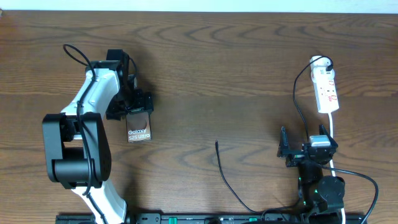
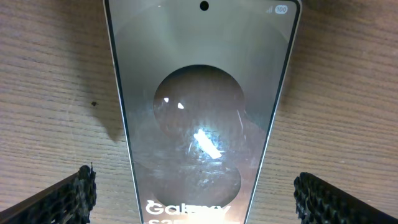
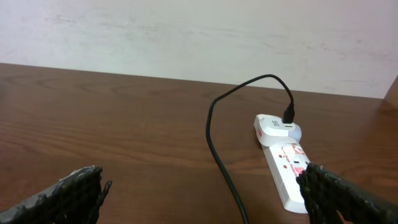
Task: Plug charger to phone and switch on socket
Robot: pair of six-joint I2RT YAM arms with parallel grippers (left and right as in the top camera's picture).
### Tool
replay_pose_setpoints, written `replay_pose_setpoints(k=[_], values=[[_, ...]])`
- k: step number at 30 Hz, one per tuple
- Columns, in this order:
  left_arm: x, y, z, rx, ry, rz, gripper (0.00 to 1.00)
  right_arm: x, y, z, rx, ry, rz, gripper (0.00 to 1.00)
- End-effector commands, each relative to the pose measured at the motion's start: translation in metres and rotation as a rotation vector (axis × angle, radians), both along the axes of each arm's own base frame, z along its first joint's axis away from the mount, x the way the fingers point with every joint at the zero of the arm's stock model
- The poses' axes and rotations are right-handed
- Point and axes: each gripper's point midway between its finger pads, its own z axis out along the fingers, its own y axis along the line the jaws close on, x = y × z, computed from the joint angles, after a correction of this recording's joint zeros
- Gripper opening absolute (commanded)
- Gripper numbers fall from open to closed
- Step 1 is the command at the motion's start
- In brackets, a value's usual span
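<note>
While left gripper (image 1: 137, 111) is hovering wide open astride the phone (image 1: 138, 129), right gripper (image 3: 202, 186) is sitting well to the phone's right, also open & empty. Loose charger (image 1: 222, 171) tip is lying btwn them; socket (image 1: 326, 93) is lying farthest from phone.

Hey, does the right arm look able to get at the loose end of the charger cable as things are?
Probably yes. The charger has its loose tip lying on bare table beside the right gripper, whose jaws stand open, and nothing lies between them.
</note>
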Motion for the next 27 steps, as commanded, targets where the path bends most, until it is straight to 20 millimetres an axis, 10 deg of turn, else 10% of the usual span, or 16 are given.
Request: replay_pose_setpoints(k=[1,27], values=[[0.001,0.002,-0.003,0.013,0.005,-0.019,0.99,0.0,-0.003,0.0,-0.009,-0.002,-0.013,0.99],[-0.005,-0.003,-0.021,0.073,-0.005,-0.061,0.99,0.0,-0.003,0.0,-0.009,-0.002,-0.013,0.99]])
